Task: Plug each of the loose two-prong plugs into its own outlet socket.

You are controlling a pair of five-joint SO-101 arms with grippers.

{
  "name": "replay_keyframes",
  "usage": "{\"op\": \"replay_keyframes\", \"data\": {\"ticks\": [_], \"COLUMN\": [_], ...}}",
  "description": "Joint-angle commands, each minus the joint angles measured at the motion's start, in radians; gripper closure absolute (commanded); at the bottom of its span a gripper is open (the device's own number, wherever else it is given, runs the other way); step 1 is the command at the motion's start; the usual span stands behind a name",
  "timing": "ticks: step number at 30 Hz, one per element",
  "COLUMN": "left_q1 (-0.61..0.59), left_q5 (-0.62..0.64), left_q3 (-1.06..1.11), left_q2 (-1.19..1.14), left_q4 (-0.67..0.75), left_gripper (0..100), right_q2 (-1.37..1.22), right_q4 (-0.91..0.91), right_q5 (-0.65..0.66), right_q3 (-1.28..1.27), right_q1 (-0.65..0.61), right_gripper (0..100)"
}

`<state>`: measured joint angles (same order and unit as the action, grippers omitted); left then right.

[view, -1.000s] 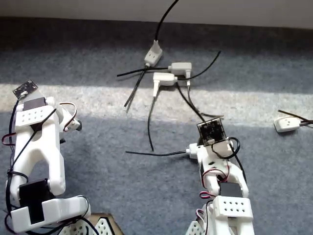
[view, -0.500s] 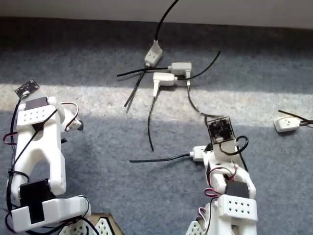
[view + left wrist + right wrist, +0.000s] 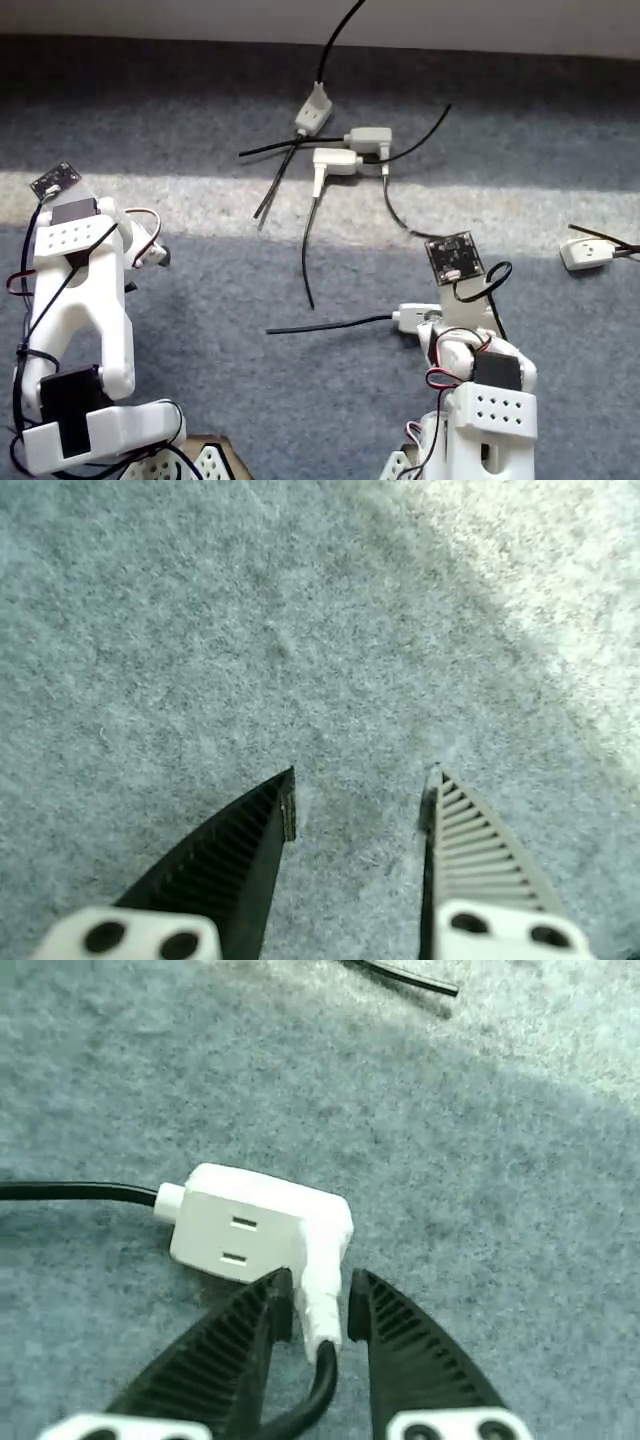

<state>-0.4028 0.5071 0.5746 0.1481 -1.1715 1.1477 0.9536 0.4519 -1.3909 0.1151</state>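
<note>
Near the right arm's base, on the grey carpet [image 3: 250, 400], a white plug [image 3: 325, 1250] is being released by the right gripper [image 3: 320, 1282], whose fingers are opening on the plug's two sides. The plug is sitting flush against the end of a white outlet socket [image 3: 245, 1225], slots facing up, with a black cord [image 3: 70, 1192] trailing left. Far centre, three more plug and socket pieces [image 3: 335, 160] are lying close together among cords. A second white socket [image 3: 585, 254] is lying at the right edge. At left, the left gripper [image 3: 360, 800] is being held wide apart over bare carpet, gripping nothing.
</note>
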Motion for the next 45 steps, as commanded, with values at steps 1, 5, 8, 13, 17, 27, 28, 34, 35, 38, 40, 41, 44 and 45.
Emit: {"op": "replay_keyframes", "data": {"ticks": [1, 5, 8, 13, 17, 27, 28, 34, 35, 38, 40, 41, 44, 45], "left_q1": [0.018, 0.016, 0.016, 0.016, 0.016, 0.015, 0.015, 0.015, 0.015, 0.015, 0.015, 0.015, 0.015, 0.015], "left_q5": [0.005, 0.005, 0.005, 0.005, 0.005, 0.005, 0.005, 0.005, 0.005, 0.005, 0.005, 0.005, 0.005, 0.005], "left_q3": [-0.005, -0.005, -0.005, -0.005, -0.005, -0.005, -0.005, -0.005, -0.005, -0.005, -0.005, -0.005, -0.005, -0.005], "left_q2": [0.027, 0.027, 0.027, 0.027, 0.027, 0.027, 0.027, 0.027, 0.027, 0.027, 0.027, 0.027, 0.027, 0.027], "left_q4": [0.008, 0.008, 0.008, 0.008, 0.006, 0.005, 0.005, 0.006, 0.006, 0.008, 0.008, 0.008, 0.008, 0.008], "left_gripper": [79, 79, 79, 79, 79, 79, 79, 79, 79, 79, 79, 79, 79, 79], "right_q2": [0.010, 0.010, 0.010, 0.010, 0.008, 0.007, 0.005, 0.008, 0.008, 0.007, 0.002, 0.002, 0.002, 0.002], "right_q4": [-0.050, -0.116, -0.128, -0.122, -0.120, -0.110, -0.090, 0.113, 0.133, 0.191, 0.248, 0.274, 0.323, 0.326], "right_q5": [0.005, -0.052, -0.064, -0.064, -0.003, 0.100, 0.112, 0.298, 0.322, 0.404, 0.451, 0.470, 0.517, 0.551], "right_q3": [0.065, 0.065, 0.065, 0.065, 0.065, 0.165, 0.183, 0.234, 0.234, 0.236, 0.246, 0.252, 0.285, 0.298], "right_q1": [0.013, 0.010, -0.031, -0.124, -0.140, -0.047, -0.035, -0.021, -0.021, -0.027, -0.044, -0.061, -0.110, -0.125], "right_gripper": [86.8, 82.5, 78.6, 75.9, 75.6, 74.2, 72.2, 67.4, 67.4, 67.4, 67.4, 67.4, 67.4, 67.4]}}
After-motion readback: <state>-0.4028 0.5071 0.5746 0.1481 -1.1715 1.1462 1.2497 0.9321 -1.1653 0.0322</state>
